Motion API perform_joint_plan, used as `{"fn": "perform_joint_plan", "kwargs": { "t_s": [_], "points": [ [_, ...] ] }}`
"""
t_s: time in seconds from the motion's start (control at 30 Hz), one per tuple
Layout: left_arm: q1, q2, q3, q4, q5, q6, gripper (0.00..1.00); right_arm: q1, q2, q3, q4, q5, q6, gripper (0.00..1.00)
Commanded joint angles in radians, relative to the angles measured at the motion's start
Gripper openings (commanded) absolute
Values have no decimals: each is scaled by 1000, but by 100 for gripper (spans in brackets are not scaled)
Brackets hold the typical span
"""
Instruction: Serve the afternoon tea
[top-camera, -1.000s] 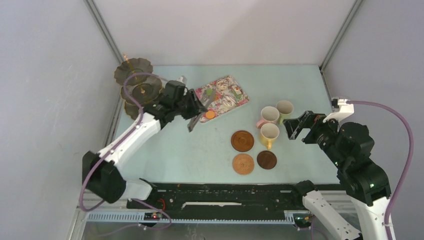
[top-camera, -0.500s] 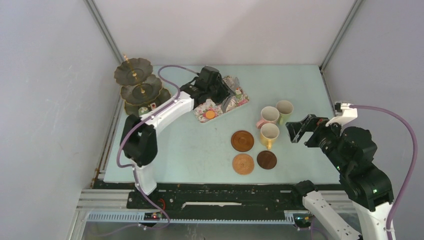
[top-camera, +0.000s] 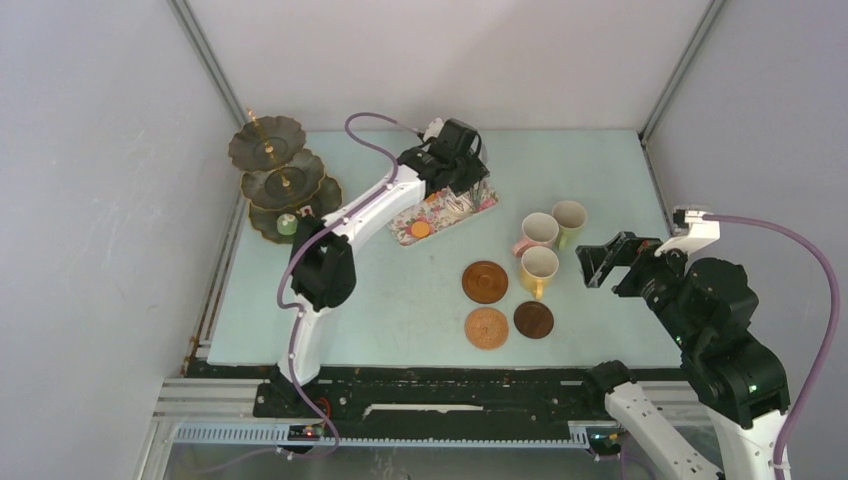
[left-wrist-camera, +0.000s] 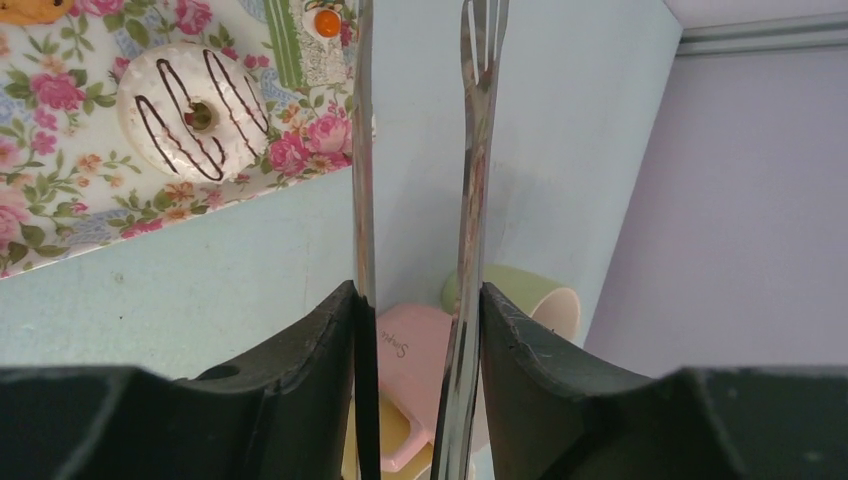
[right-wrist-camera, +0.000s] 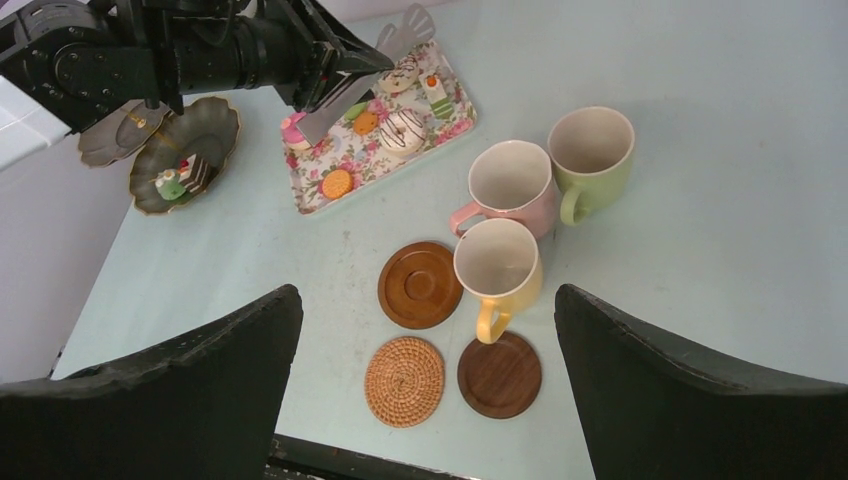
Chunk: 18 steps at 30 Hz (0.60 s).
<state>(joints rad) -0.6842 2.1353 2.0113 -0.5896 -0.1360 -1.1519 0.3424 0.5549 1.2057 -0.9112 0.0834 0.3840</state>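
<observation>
My left gripper (top-camera: 462, 160) is shut on the long metal tongs (left-wrist-camera: 478, 150); their open tips hang over the far end of the flowered tray (top-camera: 447, 212), near a white striped donut (left-wrist-camera: 195, 95) and a small orange-topped cake (left-wrist-camera: 325, 22). The dark three-tier stand (top-camera: 285, 180) stands at the far left with small cakes (top-camera: 287, 226) on its bottom tier. Yellow (top-camera: 538, 266), pink (top-camera: 538, 231) and green (top-camera: 569, 216) mugs cluster at centre right. Three brown coasters (top-camera: 485, 281) lie in front of them. My right gripper (top-camera: 600, 262) is open and empty, right of the mugs.
An orange macaron (top-camera: 421, 229) lies on the tray's near end. In the right wrist view the yellow mug's handle (right-wrist-camera: 487, 322) overhangs the dark coaster (right-wrist-camera: 499, 374), beside a woven one (right-wrist-camera: 404, 380). Walls close in on the left, back and right.
My left arm has swung with the tongs from beside the stand across to the far end of the tray. My right gripper has drifted slightly right, still open.
</observation>
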Motion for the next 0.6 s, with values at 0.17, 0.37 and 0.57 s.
{"fn": "perform_joint_plan", "kwargs": {
  "t_s": [0.17,0.37,0.57],
  "points": [
    [-30,77,131,-128,-137,-16,48,-4,-18,0,6,16,-37,100],
    [-30,106,131,-142,-139,-43,48,1,-20,-1,6,23,-42,100],
    [-31,191,247,-186,-117,-49,49,3,-22,-1,5,28,-45,100]
  ]
}}
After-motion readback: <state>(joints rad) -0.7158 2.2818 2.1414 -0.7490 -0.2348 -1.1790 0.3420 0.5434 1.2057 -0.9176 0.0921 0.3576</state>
